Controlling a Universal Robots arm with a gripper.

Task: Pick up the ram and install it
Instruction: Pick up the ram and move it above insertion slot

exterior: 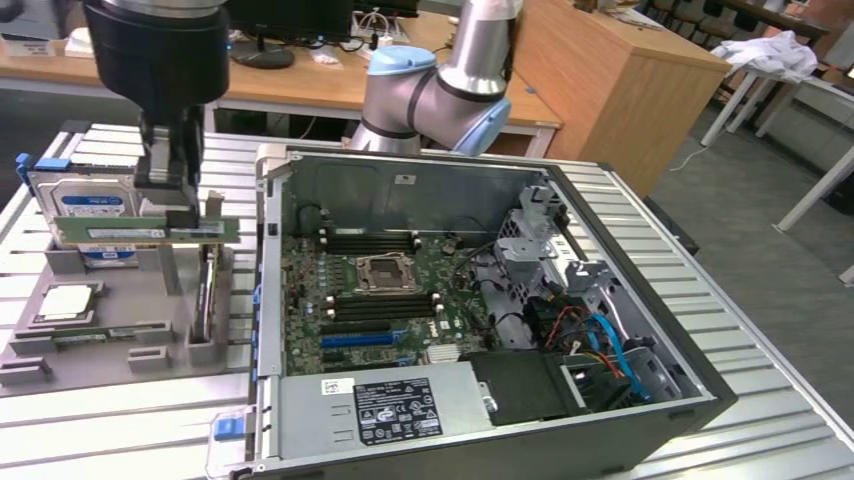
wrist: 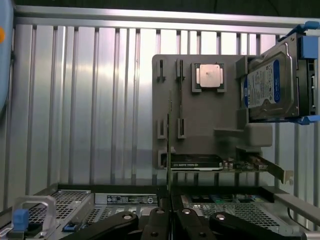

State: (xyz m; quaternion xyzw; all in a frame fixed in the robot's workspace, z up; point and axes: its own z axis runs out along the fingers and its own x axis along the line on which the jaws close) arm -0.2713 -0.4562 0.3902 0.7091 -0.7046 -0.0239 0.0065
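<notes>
My gripper [exterior: 180, 222] hangs above the grey parts holder [exterior: 127, 335] at the exterior view's left, shut on the ram [exterior: 134, 233], a long green stick held level and lifted clear of the holder. In the wrist view the ram [wrist: 169, 150] shows edge-on as a thin line running out from between the black fingers [wrist: 155, 222] of the gripper [wrist: 169, 220]. The open computer case [exterior: 667, 330] lies toward the exterior view's right of the gripper. On its motherboard [exterior: 334, 340], black memory slots [exterior: 367, 242] sit on both sides of the processor socket [exterior: 380, 270].
The holder also carries a hard drive [exterior: 94, 200], a square silver processor chip [exterior: 67, 300], another stick standing in slots [exterior: 203, 290] and a card [wrist: 200, 162]. A power supply [exterior: 380, 405] and cables [exterior: 601, 340] fill the case's near side. The arm's base [exterior: 427, 100] stands behind the case.
</notes>
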